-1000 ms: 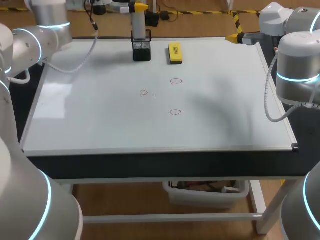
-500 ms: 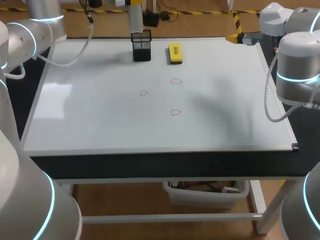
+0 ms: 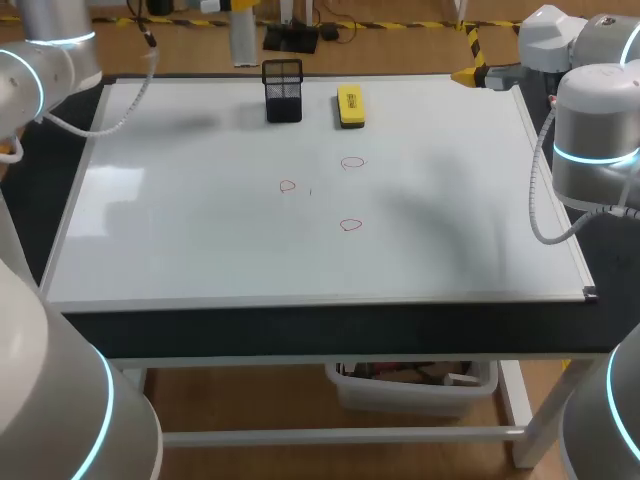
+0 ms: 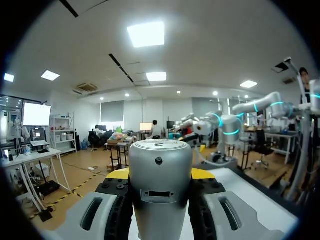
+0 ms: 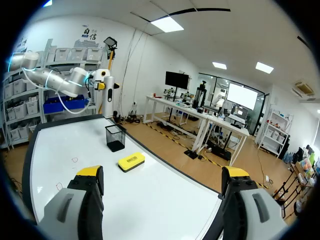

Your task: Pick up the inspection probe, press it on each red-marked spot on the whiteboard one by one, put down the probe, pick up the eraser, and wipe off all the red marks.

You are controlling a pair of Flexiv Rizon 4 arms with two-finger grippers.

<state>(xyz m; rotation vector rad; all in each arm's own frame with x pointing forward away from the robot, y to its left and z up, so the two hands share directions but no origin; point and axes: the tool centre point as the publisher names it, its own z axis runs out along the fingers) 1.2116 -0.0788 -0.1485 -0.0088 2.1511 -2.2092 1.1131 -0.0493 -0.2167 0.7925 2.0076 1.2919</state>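
The whiteboard (image 3: 200,240) is laid flat on the table (image 3: 320,330). The right hand (image 5: 162,172) is held wide open and empty near the board's far right corner. The left hand (image 4: 160,173) is closed on the probe (image 3: 243,42), which is held upright by the far edge, left of the holder (image 3: 283,92). The eraser (image 3: 350,105) is set near the holder. Three red marks (image 3: 352,162) (image 3: 288,186) (image 3: 349,225) are drawn mid-board.

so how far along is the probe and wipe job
Done: inspection probe is out of the black holder. In hand: the left gripper holds it, raised near the whiteboard's far edge. Left: pressing the three red marks, putting it down, then wiping with the yellow eraser.
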